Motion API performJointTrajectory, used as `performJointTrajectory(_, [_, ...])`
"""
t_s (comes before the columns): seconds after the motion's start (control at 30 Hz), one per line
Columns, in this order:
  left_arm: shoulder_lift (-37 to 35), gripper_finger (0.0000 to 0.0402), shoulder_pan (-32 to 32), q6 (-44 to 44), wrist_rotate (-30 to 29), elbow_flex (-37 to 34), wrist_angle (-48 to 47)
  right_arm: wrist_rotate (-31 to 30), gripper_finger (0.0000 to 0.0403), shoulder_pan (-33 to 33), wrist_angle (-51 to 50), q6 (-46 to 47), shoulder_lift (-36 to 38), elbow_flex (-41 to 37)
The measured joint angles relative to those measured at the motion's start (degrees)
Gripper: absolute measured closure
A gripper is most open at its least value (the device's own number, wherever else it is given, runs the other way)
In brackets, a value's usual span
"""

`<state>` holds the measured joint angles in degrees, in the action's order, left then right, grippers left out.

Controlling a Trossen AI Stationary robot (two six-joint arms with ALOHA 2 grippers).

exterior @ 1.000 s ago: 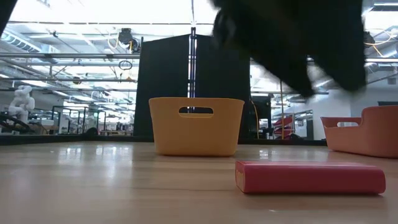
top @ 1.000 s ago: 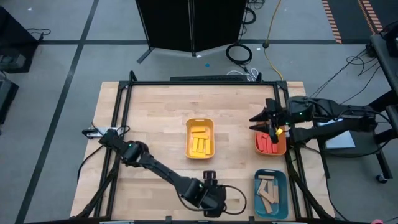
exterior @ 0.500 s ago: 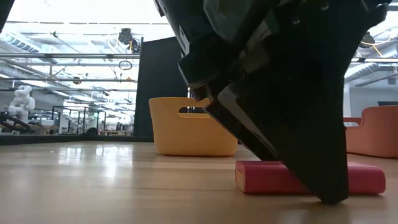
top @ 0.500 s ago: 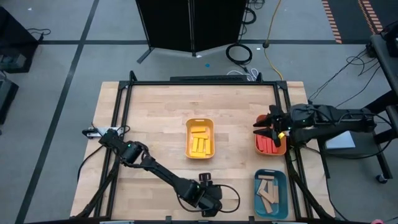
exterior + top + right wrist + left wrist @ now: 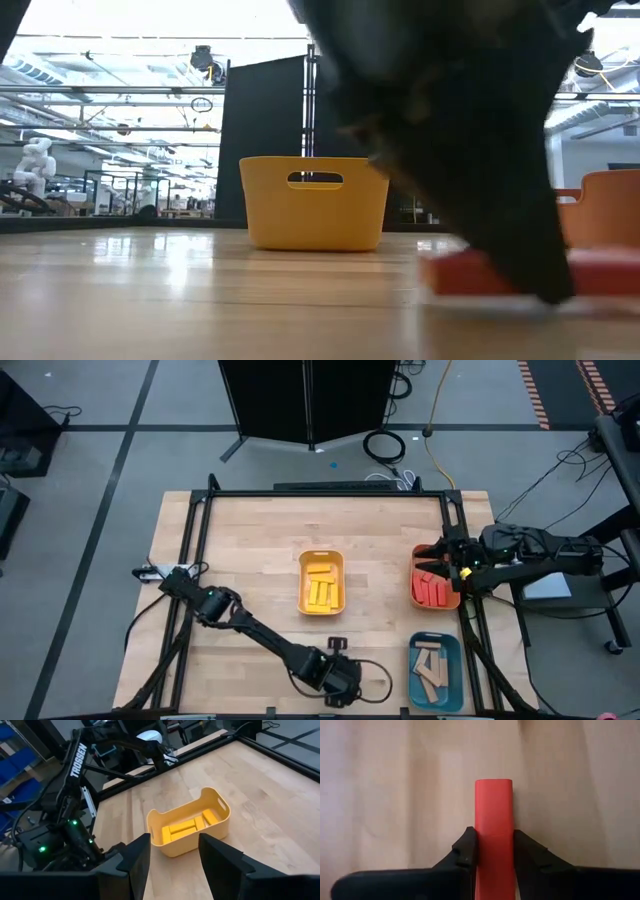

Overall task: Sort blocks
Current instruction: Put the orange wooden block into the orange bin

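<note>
Closing since the earlier frame, the left gripper (image 5: 493, 851) now clamps a red block (image 5: 493, 830) on the bench near its front edge. Right gripper (image 5: 170, 855), fingers apart, has withdrawn to the orange tray (image 5: 449, 600) at the right edge.

My left arm stretches from the left side toward the near middle of the tabletop, wrist bent down, its gripper (image 5: 336, 652) low at the near edge. Its 2 fingers (image 5: 468, 845) press on both sides of a red block (image 5: 493, 820). My right arm reaches in from the right, gripper (image 5: 437, 567) raised, jaws standing apart and holding nothing.
</note>
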<state>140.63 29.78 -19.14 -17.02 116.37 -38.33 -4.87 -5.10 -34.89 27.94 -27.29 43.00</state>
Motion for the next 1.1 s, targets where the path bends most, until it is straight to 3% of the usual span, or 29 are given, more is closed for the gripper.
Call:
performJointTrajectory(0.2, [-0.06, 0.0331, -2.87, 8.99, -6.98, 5.46, 1.37, 0.25, 0.0243, 0.00, -0.02, 1.09, 0.09, 0.00])
performJointTrajectory(0.33, [-0.06, 0.0331, -6.11, 17.71, -9.39, 6.37, 8.64, 0.72, 0.0243, 0.00, -0.02, 2.73, 0.09, 0.00])
performJointTrajectory(0.57, [-0.06, 0.0331, -14.81, 27.22, -3.58, 5.97, 26.65, 3.74, 0.0243, 0.00, 1.54, 3.81, 1.03, 0.02])
performJointTrajectory(0.7, [-0.15, 0.0331, -19.76, 27.28, 2.32, 6.00, 36.60, 3.74, 0.0243, 0.00, 3.71, 3.81, 2.22, 0.07])
performJointTrajectory(0.8, [1.15, 0.0331, -23.40, 25.42, 3.40, 6.08, 40.18, 3.72, 0.0243, 0.00, 3.84, 3.96, 3.31, 0.13])
performJointTrajectory(1.1, [8.81, 0.0331, -30.69, 4.19, 11.23, 6.00, 54.75, 3.42, 0.0243, 0.00, 5.87, 3.04, 4.66, 0.11])
